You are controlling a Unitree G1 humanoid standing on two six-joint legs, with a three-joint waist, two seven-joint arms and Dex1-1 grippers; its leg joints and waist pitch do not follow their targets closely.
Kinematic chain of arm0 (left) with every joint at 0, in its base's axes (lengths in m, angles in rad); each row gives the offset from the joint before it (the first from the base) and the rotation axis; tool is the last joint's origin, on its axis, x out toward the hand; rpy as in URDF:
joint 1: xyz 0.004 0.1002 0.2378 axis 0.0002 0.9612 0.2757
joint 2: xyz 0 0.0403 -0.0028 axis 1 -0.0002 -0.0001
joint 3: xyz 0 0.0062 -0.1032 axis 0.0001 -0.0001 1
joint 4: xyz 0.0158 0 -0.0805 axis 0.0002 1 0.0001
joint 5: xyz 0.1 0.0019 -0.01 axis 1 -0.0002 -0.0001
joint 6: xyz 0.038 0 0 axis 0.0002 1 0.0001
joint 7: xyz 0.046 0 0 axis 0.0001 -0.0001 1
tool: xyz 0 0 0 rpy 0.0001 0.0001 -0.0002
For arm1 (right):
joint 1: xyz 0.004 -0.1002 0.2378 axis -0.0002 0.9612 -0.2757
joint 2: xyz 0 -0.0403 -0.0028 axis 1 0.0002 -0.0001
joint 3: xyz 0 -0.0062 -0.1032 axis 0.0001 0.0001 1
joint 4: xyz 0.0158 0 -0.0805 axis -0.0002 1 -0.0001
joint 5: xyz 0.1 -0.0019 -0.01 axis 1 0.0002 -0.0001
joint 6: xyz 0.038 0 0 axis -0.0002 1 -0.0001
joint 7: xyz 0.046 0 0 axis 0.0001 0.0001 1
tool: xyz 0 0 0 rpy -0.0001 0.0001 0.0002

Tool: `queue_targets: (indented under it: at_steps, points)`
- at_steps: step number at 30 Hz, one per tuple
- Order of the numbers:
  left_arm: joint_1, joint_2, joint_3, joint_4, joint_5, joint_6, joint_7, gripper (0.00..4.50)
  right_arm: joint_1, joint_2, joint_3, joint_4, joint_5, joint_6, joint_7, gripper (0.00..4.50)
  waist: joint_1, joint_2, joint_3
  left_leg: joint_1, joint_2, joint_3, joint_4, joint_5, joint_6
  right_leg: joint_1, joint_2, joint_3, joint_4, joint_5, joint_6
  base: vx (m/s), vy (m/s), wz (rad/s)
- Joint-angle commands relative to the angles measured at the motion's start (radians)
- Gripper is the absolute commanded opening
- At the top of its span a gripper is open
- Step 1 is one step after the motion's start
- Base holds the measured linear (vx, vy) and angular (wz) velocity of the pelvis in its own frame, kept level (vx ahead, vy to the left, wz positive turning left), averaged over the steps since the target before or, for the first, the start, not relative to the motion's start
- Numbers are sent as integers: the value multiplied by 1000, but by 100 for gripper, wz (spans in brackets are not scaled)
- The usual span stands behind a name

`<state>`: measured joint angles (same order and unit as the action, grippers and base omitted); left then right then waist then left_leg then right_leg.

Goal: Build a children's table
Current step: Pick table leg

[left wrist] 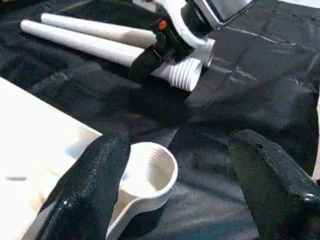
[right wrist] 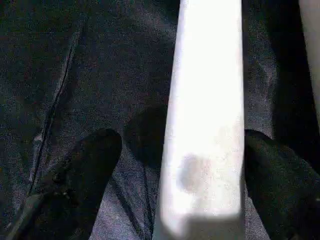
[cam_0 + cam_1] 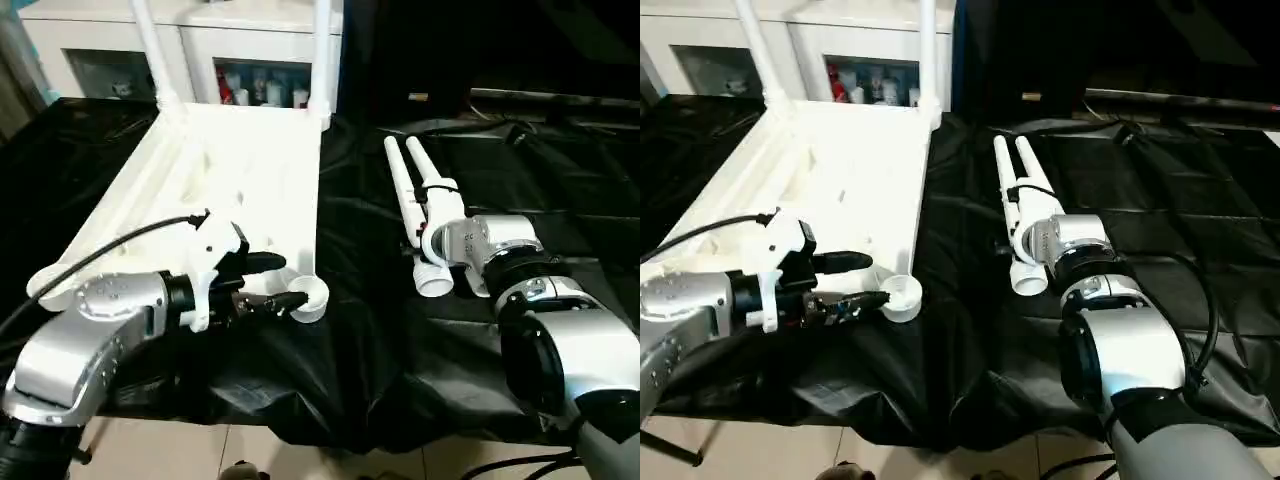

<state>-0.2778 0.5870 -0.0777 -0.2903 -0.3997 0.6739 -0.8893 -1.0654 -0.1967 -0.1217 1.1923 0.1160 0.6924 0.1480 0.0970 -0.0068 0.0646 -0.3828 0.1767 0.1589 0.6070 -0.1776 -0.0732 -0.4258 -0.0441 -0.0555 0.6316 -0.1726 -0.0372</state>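
While the upturned tabletop [image 3: 235, 170] lies on the desk [image 3: 560, 210], the spread right tool [image 2: 175, 165] should centre on a loose leg [image 3: 405, 195] before pinching; the left tool [image 3: 268, 283] gapes by the corner socket [image 3: 310, 297].

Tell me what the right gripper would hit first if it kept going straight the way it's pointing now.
Probably the nearer of the two loose white legs. The right gripper points down at it, one black finger to each side of the leg, only the left one clear of it. Below the leg lies the black cloth. How far off the leg is remains unclear.
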Motion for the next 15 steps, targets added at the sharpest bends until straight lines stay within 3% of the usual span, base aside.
queue_targets:
  at_steps: [1,10,15]
  points:
    - [-12,13,-9,-12,-9,12,-9,363,-14,-7,-13,22,5,-3,-5,360,4,20,-74,13,39,-7,-67,-209,-46,62,-83,50,-65,-174,-175,0,0,0]
    - [-35,10,-20,9,-2,9,-4,363,-25,-11,-7,63,-17,-24,1,272,6,14,-74,12,39,-7,-66,-212,-45,64,-83,48,-66,-188,-178,0,0,0]
    - [-29,7,-23,7,10,3,7,363,-25,-13,-13,69,-15,-31,-2,237,7,16,-75,11,39,-7,-65,-205,-44,65,-84,47,-64,-178,-178,0,0,0]
